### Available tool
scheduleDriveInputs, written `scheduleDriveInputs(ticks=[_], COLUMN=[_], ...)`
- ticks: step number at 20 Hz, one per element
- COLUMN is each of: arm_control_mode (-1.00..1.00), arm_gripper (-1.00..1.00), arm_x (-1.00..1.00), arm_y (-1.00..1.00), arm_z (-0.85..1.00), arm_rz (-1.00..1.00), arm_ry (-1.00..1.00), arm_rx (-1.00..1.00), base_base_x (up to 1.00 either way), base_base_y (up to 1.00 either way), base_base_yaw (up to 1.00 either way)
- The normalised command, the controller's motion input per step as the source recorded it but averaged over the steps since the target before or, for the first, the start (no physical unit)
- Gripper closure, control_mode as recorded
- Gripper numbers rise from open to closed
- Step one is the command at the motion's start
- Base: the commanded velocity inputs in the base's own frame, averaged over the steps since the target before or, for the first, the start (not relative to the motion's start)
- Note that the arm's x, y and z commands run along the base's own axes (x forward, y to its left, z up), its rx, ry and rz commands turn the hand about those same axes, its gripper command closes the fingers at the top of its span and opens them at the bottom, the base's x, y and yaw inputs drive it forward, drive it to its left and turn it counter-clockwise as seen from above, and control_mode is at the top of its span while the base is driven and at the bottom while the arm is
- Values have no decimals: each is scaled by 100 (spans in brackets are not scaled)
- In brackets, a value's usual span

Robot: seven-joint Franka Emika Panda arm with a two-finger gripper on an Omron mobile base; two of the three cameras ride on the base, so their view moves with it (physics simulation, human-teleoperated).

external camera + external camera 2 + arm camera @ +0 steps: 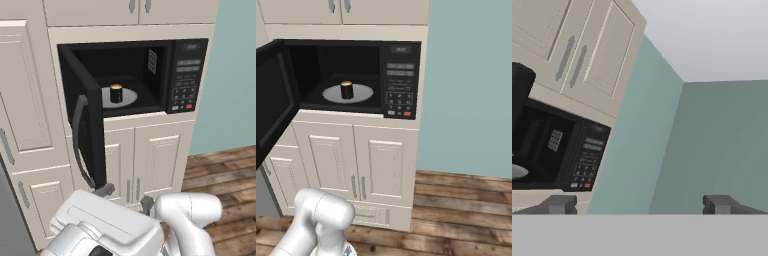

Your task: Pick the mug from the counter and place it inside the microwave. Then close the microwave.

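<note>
From the left base view, the mug [116, 93] stands upright on the round turntable [129, 97] inside the microwave [135, 75]. The door [87, 125] hangs wide open, with its grey handle [78, 145] just above the gripper [125, 196], whose fingers [104, 189] are spread apart and hold nothing — the mug is well beyond them.

From the right base view, the mug [346, 90] sits mid-turntable, left of the button panel [399, 82].

In the hand view, the fingertips [561, 204] stand wide apart — the microwave [559, 150] is up past the left one.
</note>
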Motion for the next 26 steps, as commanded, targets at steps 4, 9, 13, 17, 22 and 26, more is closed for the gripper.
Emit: scheduleDriveInputs(ticks=[4,9,13,17,22,26], arm_control_mode=[-100,-100,-100,-100,-100,-100], arm_gripper=[-100,-100,-100,-100,-100,-100], arm_x=[59,44,42,41,37,33], arm_y=[35,37,26,10,9,11], arm_z=[-29,-21,-4,-7,-17,-25], arm_rz=[0,-4,-5,-8,-12,-5], arm_ry=[0,0,0,0,0,0], arm_rx=[0,0,0,0,0,0], base_base_x=[0,0,0,0,0,0], base_base_y=[0,0,0,0,0,0], base_base_yaw=[0,0,0,0,0,0])
